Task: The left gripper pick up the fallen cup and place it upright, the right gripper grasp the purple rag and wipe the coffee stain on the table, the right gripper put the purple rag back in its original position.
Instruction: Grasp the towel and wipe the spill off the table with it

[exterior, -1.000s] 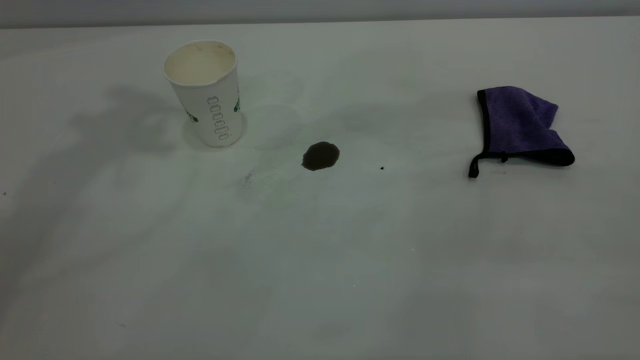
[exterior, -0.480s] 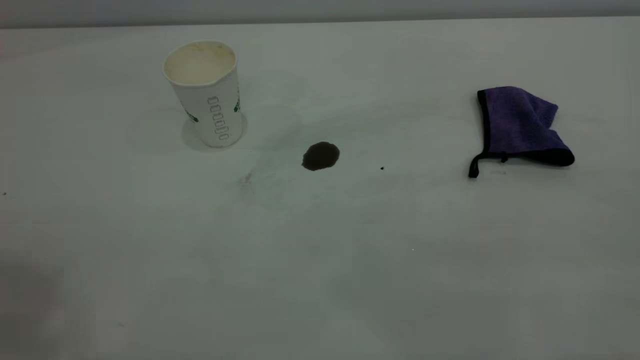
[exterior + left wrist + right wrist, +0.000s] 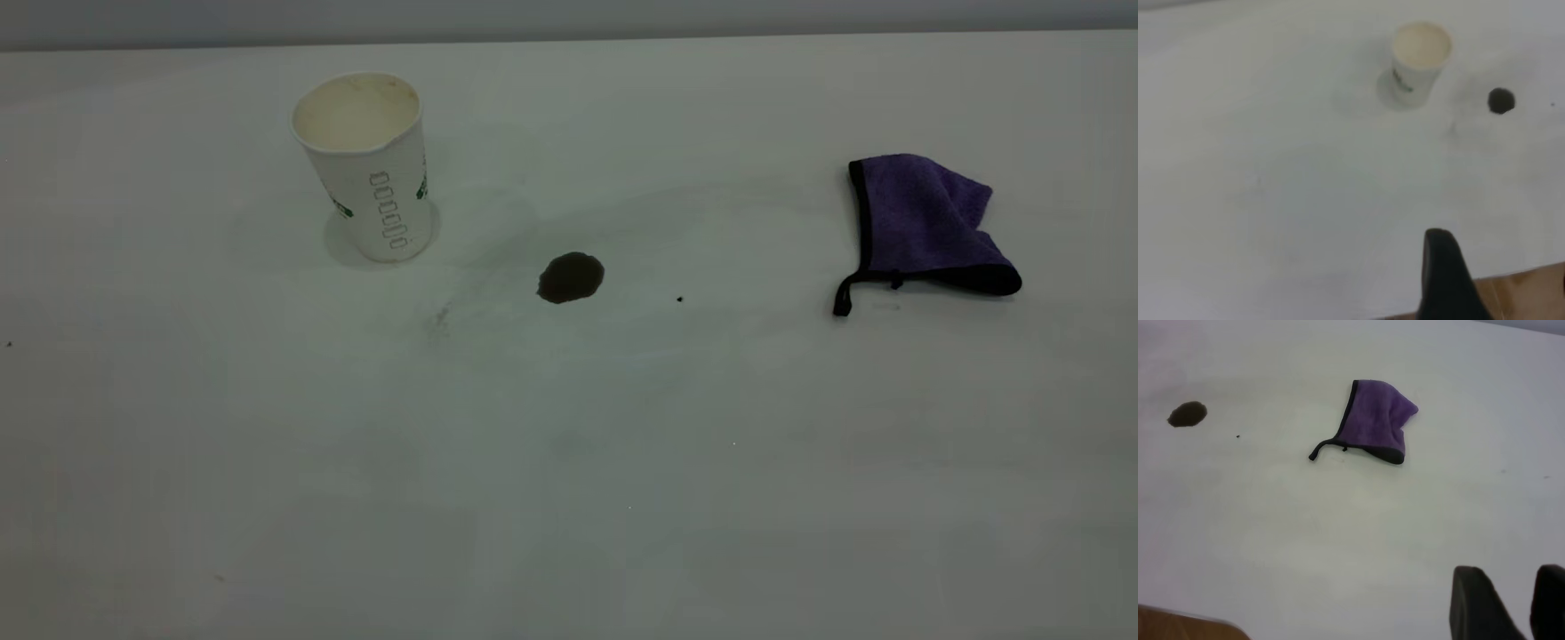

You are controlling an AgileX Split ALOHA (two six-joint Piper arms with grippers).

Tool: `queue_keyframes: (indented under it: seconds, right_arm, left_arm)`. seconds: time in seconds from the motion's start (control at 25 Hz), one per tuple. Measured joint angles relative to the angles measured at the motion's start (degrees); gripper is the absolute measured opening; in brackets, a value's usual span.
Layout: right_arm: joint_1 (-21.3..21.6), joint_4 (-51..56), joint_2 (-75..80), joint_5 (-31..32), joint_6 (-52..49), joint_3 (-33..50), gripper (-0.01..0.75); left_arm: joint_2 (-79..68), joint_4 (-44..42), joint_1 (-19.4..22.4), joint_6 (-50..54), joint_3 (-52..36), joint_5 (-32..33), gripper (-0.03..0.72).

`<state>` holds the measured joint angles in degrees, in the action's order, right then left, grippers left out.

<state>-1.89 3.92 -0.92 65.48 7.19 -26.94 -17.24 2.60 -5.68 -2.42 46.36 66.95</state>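
Note:
The white paper cup (image 3: 364,169) stands upright at the back left of the white table (image 3: 569,462), its mouth up; it also shows in the left wrist view (image 3: 1418,63). The dark brown coffee stain (image 3: 571,276) lies right of the cup, near the middle. The purple rag (image 3: 925,222) lies crumpled at the right, its black loop pointing toward the front. Neither gripper shows in the exterior view. My left gripper (image 3: 1501,267) is open and empty, high over the table's near edge, far from the cup. My right gripper (image 3: 1511,577) is empty, its fingers a little apart, well short of the rag (image 3: 1375,420).
A tiny black speck (image 3: 679,300) sits between the stain and the rag. Faint smudges mark the table around the stain. The table's near edge, with brown wood beyond it, shows in the left wrist view (image 3: 1525,293) and the right wrist view (image 3: 1178,623).
The dark shadow over the left of the table has withdrawn to the front left and faded out. The cup, the stain and the rag have not moved.

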Motion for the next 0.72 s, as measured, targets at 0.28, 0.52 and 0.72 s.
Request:
queue_keyframes:
  seconds: [0.28,0.52,0.72]
  right_arm:
    - [0.0,0.0,0.0,0.0,0.0,0.0,0.238]
    - [0.0,0.0,0.0,0.0,0.0,0.0,0.238]
    - [0.0,0.0,0.0,0.0,0.0,0.0,0.238]
  left_arm:
    - [7.7,0.1,5.1,-0.8,-12.7,-0.8,0.478]
    - [15.3,-0.1,5.1,-0.8,-17.3,-1.8,0.478]
    - [18.3,-1.9,5.1,0.2,-18.1,-2.2,0.478]
